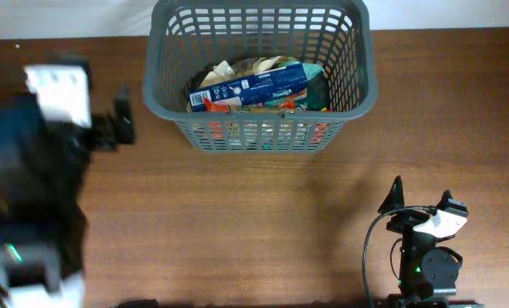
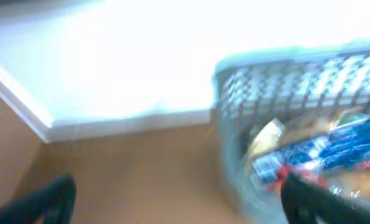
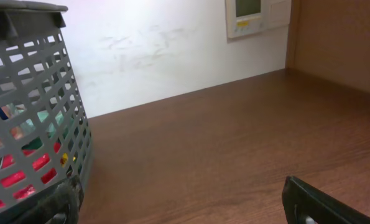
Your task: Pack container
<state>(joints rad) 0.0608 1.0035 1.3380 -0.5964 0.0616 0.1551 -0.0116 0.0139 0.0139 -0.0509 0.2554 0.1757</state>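
Observation:
The dark grey lattice basket, the container (image 1: 365, 60), stands at the back centre of the wooden table. Several snack packets lie in it, with a long blue packet (image 1: 258, 85) on top. My left gripper (image 1: 120, 120) is left of the basket, blurred, open and empty. In the left wrist view (image 2: 178, 202) its fingers frame bare table, with the basket (image 2: 284, 84) and blue packet (image 2: 334, 149) to the right. My right gripper (image 1: 421, 198) is open and empty near the front right, apart from the basket. In the right wrist view (image 3: 185, 205) the basket wall (image 3: 29, 93) stands at the left.
A white wall runs behind the table's back edge. A wall panel with a small display (image 3: 250, 15) hangs on it, and a brown wooden panel (image 3: 340, 37) rises at the right. The right arm's base and cable (image 1: 425, 265) sit at the front edge.

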